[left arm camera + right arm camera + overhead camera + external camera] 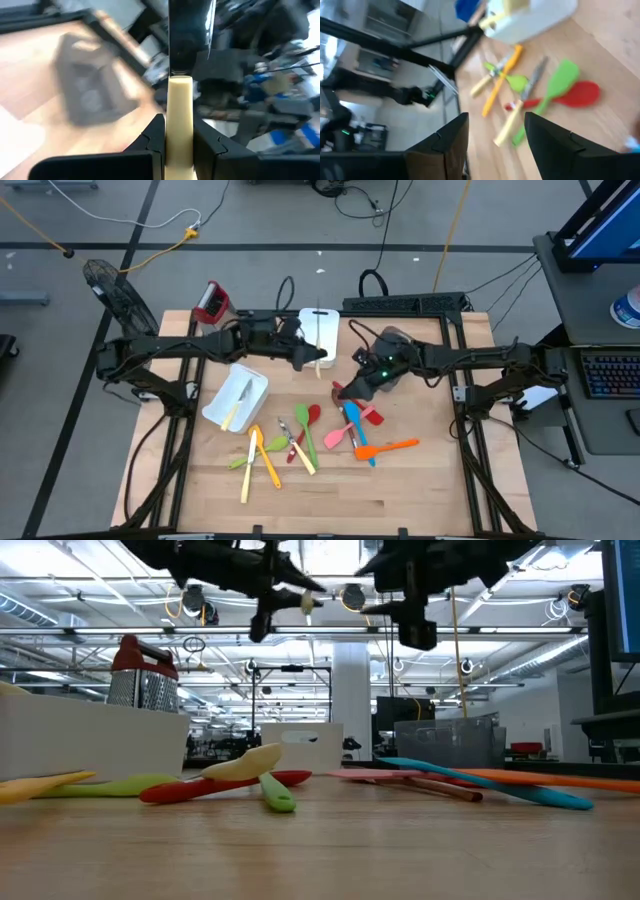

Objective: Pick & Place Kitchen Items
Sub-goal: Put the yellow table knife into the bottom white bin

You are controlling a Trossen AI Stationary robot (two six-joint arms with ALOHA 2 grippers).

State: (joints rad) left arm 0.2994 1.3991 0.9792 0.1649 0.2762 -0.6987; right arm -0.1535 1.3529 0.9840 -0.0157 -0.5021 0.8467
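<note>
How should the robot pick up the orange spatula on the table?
Probably by its slim straight handle, coming down from above. The orange spatula lies flat on the wooden table, its handle pointing to the robot's right with bare wood beside it, while its blade end sits close to the blue utensil. Fingers should close across the handle.

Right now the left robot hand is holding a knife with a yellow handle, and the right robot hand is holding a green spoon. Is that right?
Not quite. The left gripper does hold the pale-yellow-handled knife, but the right gripper holds nothing. The right wrist view shows its fingers open, with the green spoon lying on the table.
</note>
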